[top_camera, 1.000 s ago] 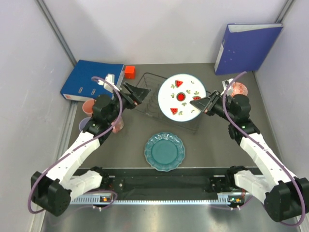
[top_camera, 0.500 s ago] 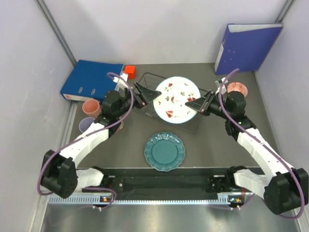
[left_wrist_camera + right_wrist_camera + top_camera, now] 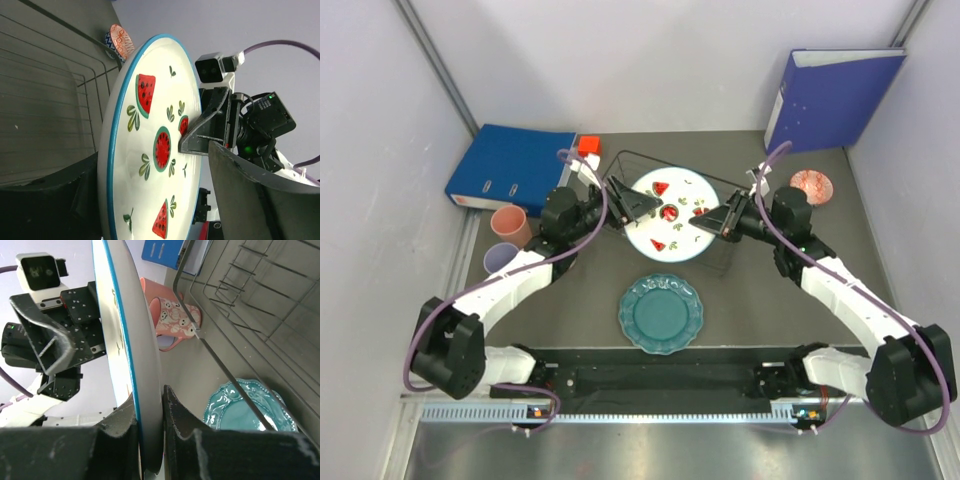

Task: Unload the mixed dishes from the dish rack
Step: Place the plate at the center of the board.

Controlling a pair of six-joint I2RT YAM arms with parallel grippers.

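Observation:
The white plate with watermelon marks [image 3: 668, 212] is held face up over the dish rack [image 3: 727, 262]. My right gripper [image 3: 708, 222] is shut on its right rim; the wrist view shows both pads pinching the rim [image 3: 149, 395]. My left gripper [image 3: 638, 208] is open, its jaws straddling the plate's left rim [image 3: 152, 152], with one finger [image 3: 250, 195] standing clear of the plate's face. The teal scalloped plate [image 3: 661, 313] lies flat in front of the rack. The pink patterned bowl [image 3: 811, 185] sits at the right. A salmon cup [image 3: 508, 222] and the lavender cup [image 3: 500, 258] stand at the left.
A second salmon cup with a pattern [image 3: 172, 320] stands by the rack's left side, mostly under my left arm in the top view. A blue binder [image 3: 510, 165] lies at back left, another [image 3: 830, 95] stands at back right. A red cube [image 3: 588, 147] sits behind the rack.
The right gripper has carried the plate left over the rack. The left gripper has moved right, and its open jaws now straddle the plate's left rim.

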